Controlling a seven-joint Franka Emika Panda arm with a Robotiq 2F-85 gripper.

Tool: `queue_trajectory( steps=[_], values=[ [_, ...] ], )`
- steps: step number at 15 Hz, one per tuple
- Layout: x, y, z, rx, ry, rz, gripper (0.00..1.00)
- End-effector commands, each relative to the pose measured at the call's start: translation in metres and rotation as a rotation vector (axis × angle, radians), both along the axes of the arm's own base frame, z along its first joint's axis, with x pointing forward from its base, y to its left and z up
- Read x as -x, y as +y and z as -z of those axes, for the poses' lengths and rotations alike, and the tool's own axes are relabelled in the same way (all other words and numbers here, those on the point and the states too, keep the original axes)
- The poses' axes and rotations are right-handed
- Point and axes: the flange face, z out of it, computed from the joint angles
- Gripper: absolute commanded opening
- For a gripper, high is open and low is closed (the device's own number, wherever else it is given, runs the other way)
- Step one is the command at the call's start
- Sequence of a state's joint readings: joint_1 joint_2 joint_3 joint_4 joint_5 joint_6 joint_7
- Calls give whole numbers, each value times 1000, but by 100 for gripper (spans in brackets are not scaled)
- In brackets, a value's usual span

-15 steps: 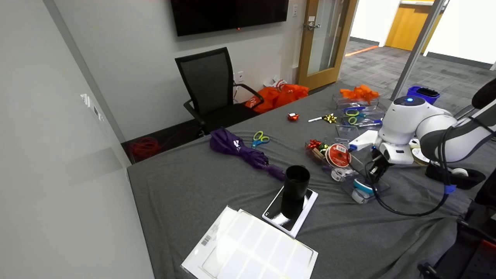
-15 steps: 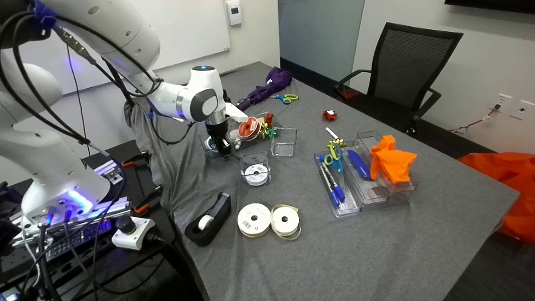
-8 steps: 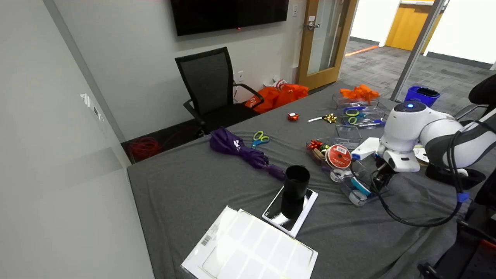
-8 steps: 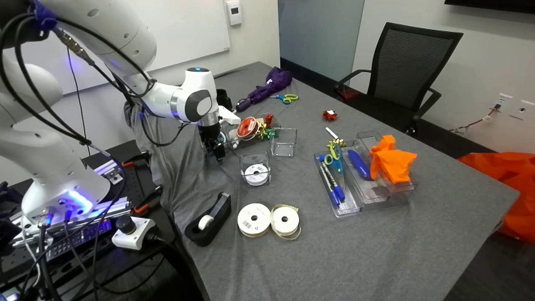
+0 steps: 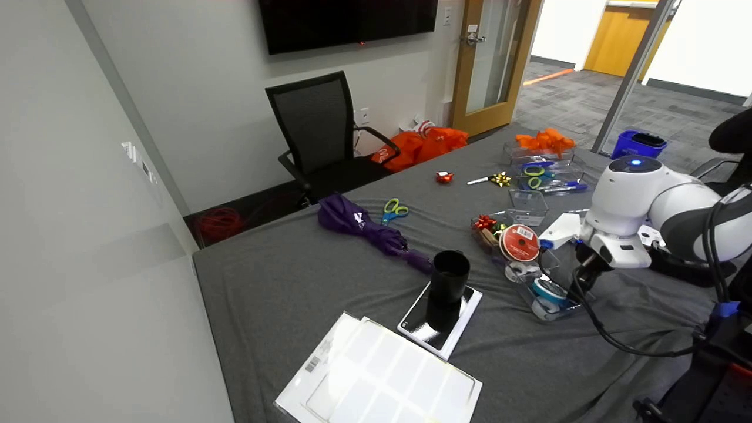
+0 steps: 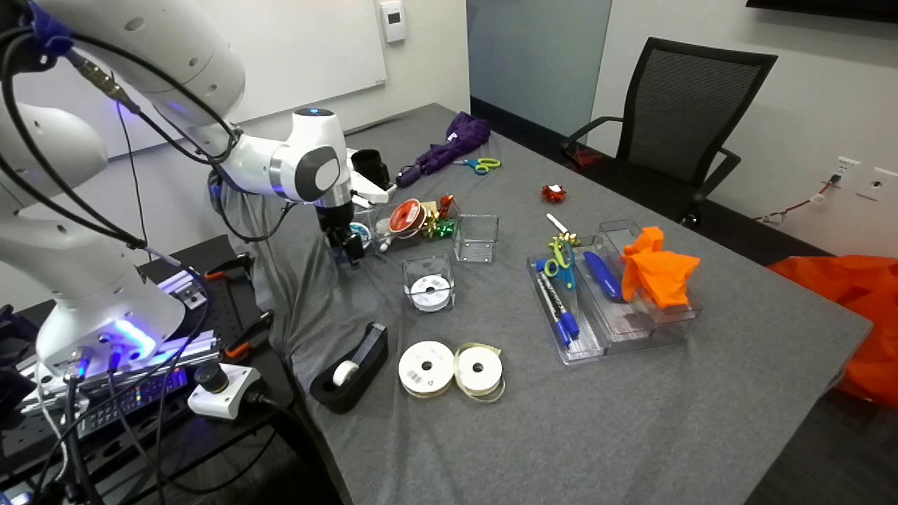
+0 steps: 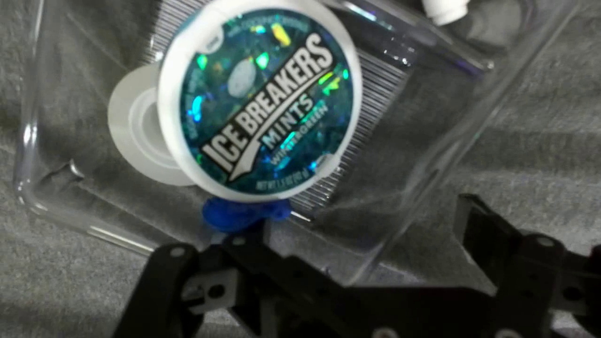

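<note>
Grpr point(image 7: 364, 223) stands spread w/o load over corner of clear tray point(image 7: 119, 239); mint tin point(image 7: 260, 103) overlaps tape roll point(image 7: 119, 119), prob. b/c roll props it.

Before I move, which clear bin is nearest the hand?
The clear bin holding the Ice Breakers mints: the open hand overlaps its edge in the wrist view; other bins sit farther off.

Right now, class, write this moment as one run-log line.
Fingers: open, holding nothing | nearest: clear tray | inside: mints container, tape roll, blue item
</note>
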State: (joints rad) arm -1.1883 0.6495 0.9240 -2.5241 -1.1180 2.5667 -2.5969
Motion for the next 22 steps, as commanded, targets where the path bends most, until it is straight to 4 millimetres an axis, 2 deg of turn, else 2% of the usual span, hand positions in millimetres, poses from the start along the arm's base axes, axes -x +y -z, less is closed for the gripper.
queue_trajectory(
  steps=[1,10,19,22],
  values=[
    [11,-1,-13,6,-19,-4,100],
    [10,24,-52,-17,-66,8,100],
    [0,46,-97,-46,-80,102,100],
    [-8,52,-98,-69,-86,105,100]
  ],
)
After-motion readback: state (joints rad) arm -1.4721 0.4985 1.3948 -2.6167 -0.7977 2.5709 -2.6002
